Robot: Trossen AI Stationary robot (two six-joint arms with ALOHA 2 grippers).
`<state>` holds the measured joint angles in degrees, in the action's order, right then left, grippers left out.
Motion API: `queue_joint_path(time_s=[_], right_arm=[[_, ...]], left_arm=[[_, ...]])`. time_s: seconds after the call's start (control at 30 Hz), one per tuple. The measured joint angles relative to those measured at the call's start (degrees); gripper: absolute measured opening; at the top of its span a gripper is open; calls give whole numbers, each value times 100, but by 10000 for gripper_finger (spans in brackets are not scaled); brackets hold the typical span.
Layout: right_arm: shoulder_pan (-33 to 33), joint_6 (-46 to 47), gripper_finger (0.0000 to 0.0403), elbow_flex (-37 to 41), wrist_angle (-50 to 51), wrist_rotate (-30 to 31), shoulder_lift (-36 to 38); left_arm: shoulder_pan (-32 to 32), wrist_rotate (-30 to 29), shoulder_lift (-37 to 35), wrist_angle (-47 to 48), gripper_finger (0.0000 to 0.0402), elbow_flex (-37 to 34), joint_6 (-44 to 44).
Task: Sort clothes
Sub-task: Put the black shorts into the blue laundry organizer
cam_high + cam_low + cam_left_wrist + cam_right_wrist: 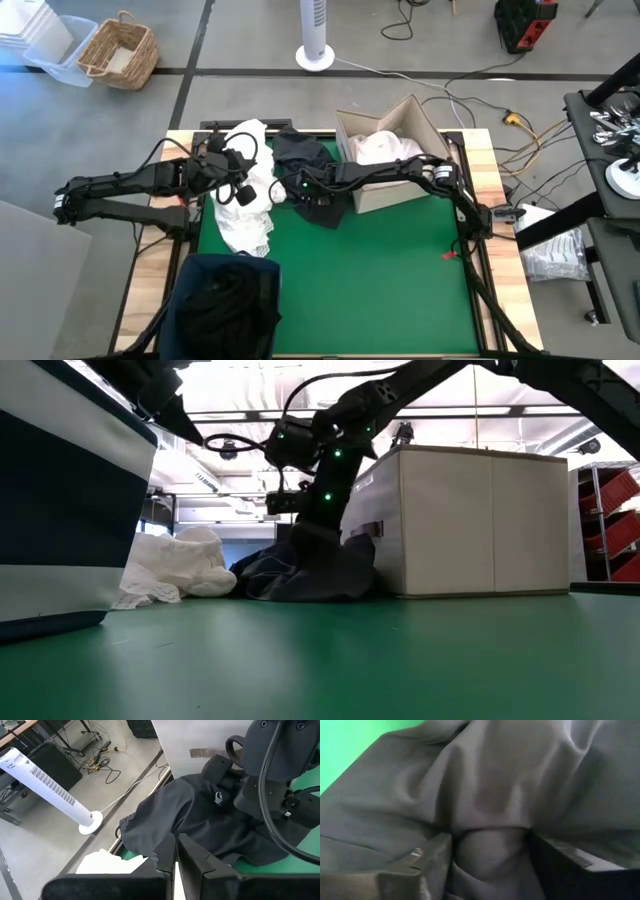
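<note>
Left tool (pixel 243 190) pressed together, empty, hovering over crumpled white fabric garment (pixel 245 215) on green tabletop (pixel 380 280). White piece light, limp; best pinched at raised fold. Dark navy fabric garment with small logo (pixel 308 175) heaped beside beige cardboard box (pixel 395 150). Right tool (pixel 487 852) spread, straddling raised ridge of dark cloth; soft, floppy, will drape once lifted.

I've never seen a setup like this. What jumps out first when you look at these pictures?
Two dark arms meet over a heap of clothes at the far side of a green table. The right gripper presses down into a dark garment beside the beige cardboard box, its fingers spread around a fold. The left gripper, shut, hovers over the white garments, near a navy bin.
</note>
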<state>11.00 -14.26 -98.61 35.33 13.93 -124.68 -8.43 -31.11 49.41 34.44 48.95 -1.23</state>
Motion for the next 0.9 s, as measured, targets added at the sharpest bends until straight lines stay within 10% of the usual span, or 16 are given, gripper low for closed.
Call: queue_joint_path(time_s=[0.4,0.9], right_arm=[[66,459,28,198,-31,-15,0],[-73,531,14,192,75,-63,562]], left_arm=[[0,1,0,-5,0,0,-20],[0,30,13,-156,0,-70,-125]])
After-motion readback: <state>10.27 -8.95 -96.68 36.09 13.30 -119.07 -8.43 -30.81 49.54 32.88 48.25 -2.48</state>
